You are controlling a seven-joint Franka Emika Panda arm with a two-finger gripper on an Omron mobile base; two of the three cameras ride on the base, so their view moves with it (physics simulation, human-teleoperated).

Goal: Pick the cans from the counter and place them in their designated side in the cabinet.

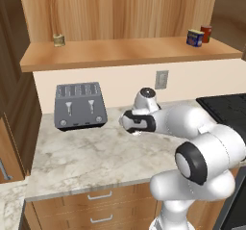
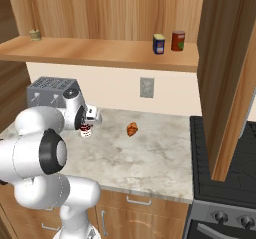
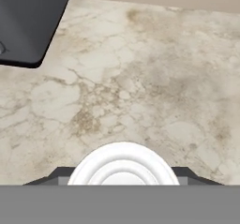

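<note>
From the right base view the gripper [image 2: 88,124] hangs low over the desk [image 2: 150,153], just in front of the toaster [image 2: 49,90], and a red-and-white can [image 2: 86,130] stands directly beneath it; the arm's own bulk hides that can in the left base view, where the white wrist covers the spot beside the toaster [image 1: 80,105]. The hand view looks straight down on the can's pale lid [image 3: 123,168], which sits between the two dark fingertips [image 3: 52,177], with the jaws at a middling width and close against its sides, so the gripper appears closed on the can, which sits on or just above the stone. A dark corner of the toaster [image 3: 28,21] fills the upper left there. The right base view also shows a small brown croissant [image 2: 132,129] lying on the desk well apart from the gripper. On the cabinet [image 1: 129,53] shelf, both base views show the dark blue can [image 1: 194,38] beside a dark red can [image 1: 206,33] at the right end, and an olive-tan can [image 1: 58,40] far off at the left end.
</note>
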